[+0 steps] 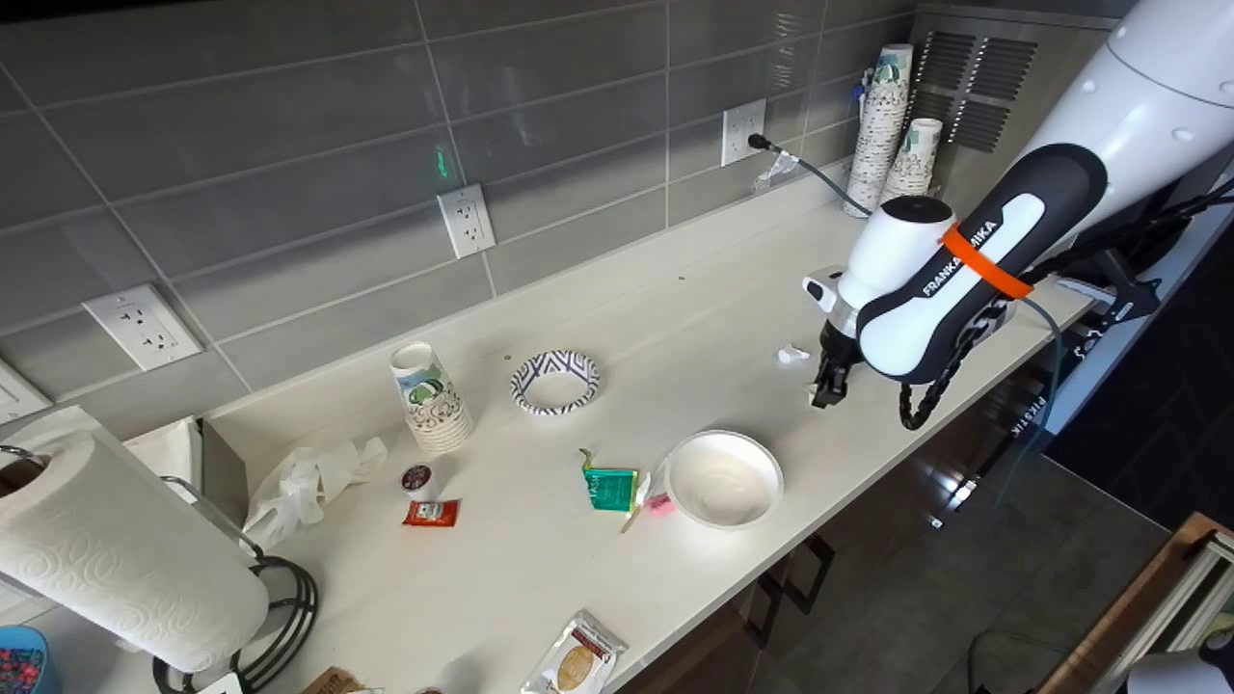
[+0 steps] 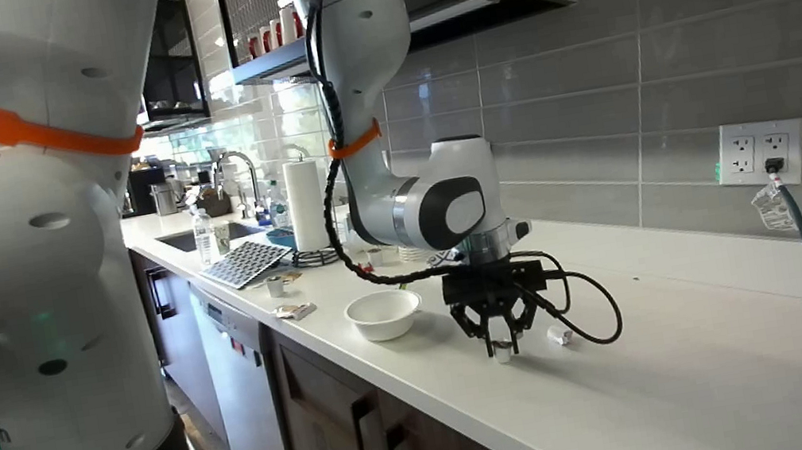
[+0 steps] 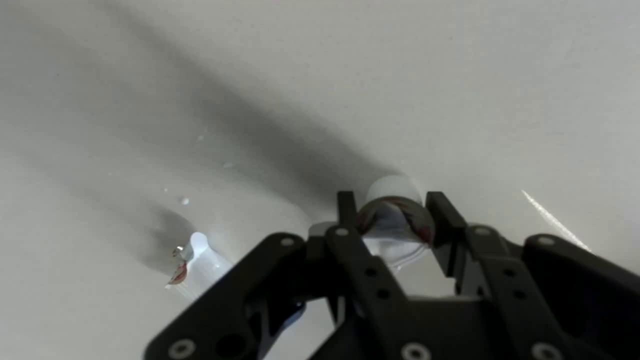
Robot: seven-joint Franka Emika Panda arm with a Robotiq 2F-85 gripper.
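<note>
The end effector [image 2: 503, 352] has a small white cup [image 3: 395, 187] between its two black fingers [image 3: 346, 210] but hasn't closed on it yet. In the wrist view, one finger sits close to each side of it. The cup looks nearly upright, so its long line goes up and down. The wide end, with silver and red foil [image 3: 394, 220], points up at the end effector, and the narrow white end points down at the surface [image 2: 682, 373]. I can't tell if its bottom touches the surface or hangs just above. Near it, closer to the wall [image 1: 578, 125], a little white piece [image 1: 792, 354] lies on the surface. In the wrist view, that piece's red-marked end points to the left side, and the end effector hides some of the rest. In both exterior views, a big white bowl [image 1: 725, 479] sits near the end effector, close to the front edge. A green packet [image 1: 611, 489] lies just beside the bowl. Farther along, by the wall, are a bowl with zigzags [image 1: 555, 362] and a tall stack of paper cups [image 1: 434, 405]
</note>
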